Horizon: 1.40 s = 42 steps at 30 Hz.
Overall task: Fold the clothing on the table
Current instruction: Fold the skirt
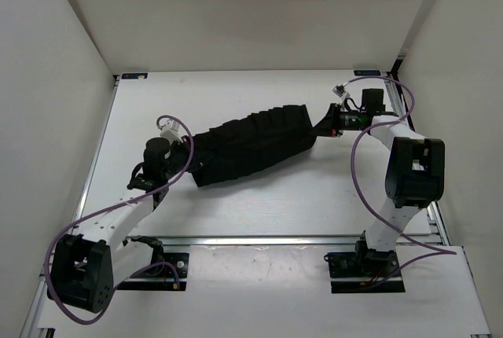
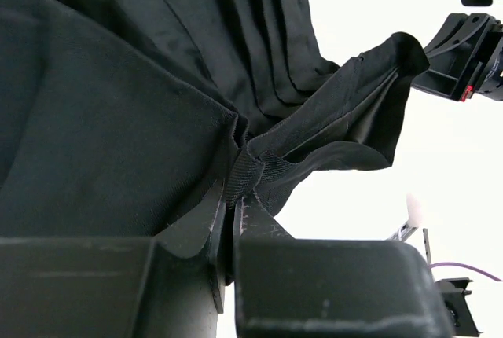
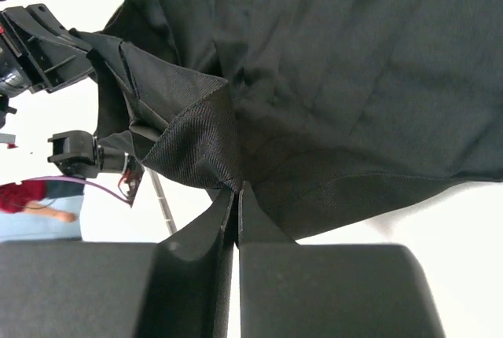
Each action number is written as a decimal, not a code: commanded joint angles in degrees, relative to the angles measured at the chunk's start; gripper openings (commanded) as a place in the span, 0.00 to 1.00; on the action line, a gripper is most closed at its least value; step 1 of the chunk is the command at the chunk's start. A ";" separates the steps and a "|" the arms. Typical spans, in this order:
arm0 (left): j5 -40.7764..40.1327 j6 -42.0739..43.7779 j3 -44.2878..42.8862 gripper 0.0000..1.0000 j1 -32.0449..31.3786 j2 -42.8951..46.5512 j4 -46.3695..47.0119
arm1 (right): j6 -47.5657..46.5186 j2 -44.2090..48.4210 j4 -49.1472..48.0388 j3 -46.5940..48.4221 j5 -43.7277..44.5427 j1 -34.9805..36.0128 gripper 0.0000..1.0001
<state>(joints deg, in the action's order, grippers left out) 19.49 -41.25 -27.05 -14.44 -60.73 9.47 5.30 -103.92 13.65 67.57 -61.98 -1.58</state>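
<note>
Folding looks partly done to me. Closest to you, your left gripper (image 1: 189,161) is clenched on one end of the pleated skirt (image 1: 251,143), pinching a thick band at its edge. From there the black pleated skirt runs as one long, narrow strip across the middle of the white surface (image 1: 259,212), slanting away to the right. At the far end, your right gripper (image 1: 324,127) is squeezed tight on the other edge. The cloth is stretched between the two. I think it is already doubled the long way, but the layers are hard to tell apart. What is left, I guess: bring one end over to the other, then let go.
</note>
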 commanded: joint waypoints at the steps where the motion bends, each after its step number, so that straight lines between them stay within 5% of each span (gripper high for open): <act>1: -6.39 0.65 -1.61 0.00 0.90 2.98 -1.92 | -3.46 3.46 -5.12 2.92 5.81 -2.63 0.00; 12: -5.95 0.12 3.76 0.14 6.70 10.54 -3.41 | 0.06 3.02 -8.55 0.72 4.23 -2.37 0.00; 19: -5.78 1.35 1.21 0.48 1.09 6.95 2.20 | 1.38 2.67 -11.01 1.42 3.53 -3.34 0.00; 21: -6.30 1.26 -0.10 0.38 0.12 5.54 3.27 | 2.17 2.84 -11.36 1.16 3.44 -3.69 0.00; 23: -6.48 1.44 -0.46 0.03 -0.15 4.05 3.70 | 2.61 2.84 -12.15 0.98 3.18 -3.60 0.00; 26: -6.13 1.88 -0.63 0.00 0.29 2.81 2.84 | 2.43 3.19 -11.46 0.98 3.35 -3.95 0.00; 27: -6.65 2.05 -0.90 0.03 0.11 2.46 1.96 | 1.91 3.11 -11.10 1.16 3.53 -3.87 0.00; 29: -7.09 2.49 -1.77 0.48 0.02 1.24 1.25 | 1.47 3.20 -10.84 0.90 3.70 -3.78 0.00; 32: -6.40 2.24 -3.71 0.67 -1.91 -2.27 1.86 | 1.56 2.85 -11.63 0.72 4.14 -3.95 0.00; 37: -3.23 5.56 -10.55 0.81 -8.66 -13.96 1.34 | 0.07 1.62 -11.36 0.90 5.55 -3.51 0.00; 42: -2.09 6.53 -17.32 0.75 -10.52 -23.98 1.87 | 0.67 0.56 -11.98 2.39 5.11 -3.69 0.00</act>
<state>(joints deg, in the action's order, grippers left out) 15.75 -36.88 -39.72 -24.49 -82.30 10.92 6.83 -102.59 4.21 67.72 -56.71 -5.32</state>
